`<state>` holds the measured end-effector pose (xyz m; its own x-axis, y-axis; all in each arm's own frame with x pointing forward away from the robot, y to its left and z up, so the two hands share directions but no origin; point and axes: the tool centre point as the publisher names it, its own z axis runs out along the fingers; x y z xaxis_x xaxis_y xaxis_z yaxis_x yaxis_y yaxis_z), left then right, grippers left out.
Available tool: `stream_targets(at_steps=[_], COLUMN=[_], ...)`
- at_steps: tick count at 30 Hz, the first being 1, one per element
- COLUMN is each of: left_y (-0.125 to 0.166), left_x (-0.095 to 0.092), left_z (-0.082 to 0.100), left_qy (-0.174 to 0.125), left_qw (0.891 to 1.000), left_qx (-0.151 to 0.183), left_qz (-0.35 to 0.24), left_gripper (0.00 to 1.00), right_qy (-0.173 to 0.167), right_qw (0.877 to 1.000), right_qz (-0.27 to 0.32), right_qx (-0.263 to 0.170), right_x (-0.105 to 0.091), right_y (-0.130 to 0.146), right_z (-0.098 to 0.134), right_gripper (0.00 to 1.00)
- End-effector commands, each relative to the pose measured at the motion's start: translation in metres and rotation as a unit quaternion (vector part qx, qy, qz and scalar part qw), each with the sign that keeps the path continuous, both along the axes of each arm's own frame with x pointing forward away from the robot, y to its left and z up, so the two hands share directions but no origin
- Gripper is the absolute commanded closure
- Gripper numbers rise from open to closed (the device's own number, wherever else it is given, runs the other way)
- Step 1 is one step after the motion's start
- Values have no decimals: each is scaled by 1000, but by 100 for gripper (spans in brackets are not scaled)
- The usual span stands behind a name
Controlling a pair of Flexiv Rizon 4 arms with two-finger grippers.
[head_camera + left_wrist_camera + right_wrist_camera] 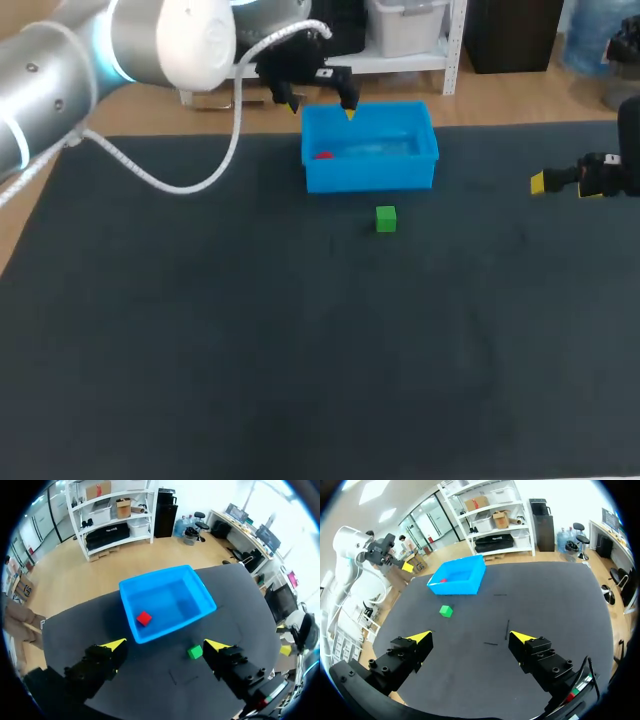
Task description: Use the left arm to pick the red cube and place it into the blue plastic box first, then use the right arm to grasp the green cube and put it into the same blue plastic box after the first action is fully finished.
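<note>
In the head view, my left gripper (321,111) hangs over the far rim of the blue plastic box (370,176), fingers spread and holding nothing. The box sits near the middle of the table's (200,350) far edge. The red cube (323,155) lies inside it, toward its left end, so I judge the first half done. The green cube (386,219) sits on the table just in front of the box's near wall. My right gripper (562,186) waits raised by the right edge, well apart from both.

The left wrist view confirms it. The yellow tips stand wide apart, with the red cube (144,618) on the box floor ahead of them and the green cube (195,652) outside, beside the box wall (165,630).

In the right wrist view, the right gripper (471,636) is also spread and empty. The green cube (446,611) is far ahead of it, and the box (465,586) is beyond that.

My main worry is the two arms meeting. If I send the right arm in while the left one hangs over the box, they could collide above it. The green cube's place is the next worry (it is close to the wall). A finger coming down on the far side could catch the rim or shove the box. A grasp that is off-centre could skid such a small cube away. Letting go from too high might bounce it back out.
</note>
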<state>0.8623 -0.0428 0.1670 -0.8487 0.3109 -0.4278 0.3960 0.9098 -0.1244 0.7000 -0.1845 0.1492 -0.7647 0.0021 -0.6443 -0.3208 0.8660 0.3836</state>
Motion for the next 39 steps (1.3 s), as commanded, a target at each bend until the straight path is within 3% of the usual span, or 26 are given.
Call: stream_targets(at_steps=[1, 19, 29, 34, 39], left_y=[11, 21, 32, 39, 45], left_x=[-18, -44, -62, -70, -73], left_z=[-2, 7, 5, 2, -3], left_qy=[-91, -123, -111, -86, -82], left_qw=[995, 989, 989, 986, 986], left_qx=[-46, -79, -93, -129, -129], left_qz=[8, -19, -36, -61, -72], left_gripper=[0, 0, 0, 0, 0], right_qy=[0, 0, 0, 0, 0], right_qw=[1000, 1000, 1000, 1000, 1000], right_qz=[1, 1, 1, 1, 1], right_qx=[0, 0, 0, 0, 0], right_x=[0, 0, 0, 0, 0], right_y=[0, 0, 0, 0, 0], right_z=[0, 0, 0, 0, 0], right_gripper=[0, 0, 0, 0, 0])
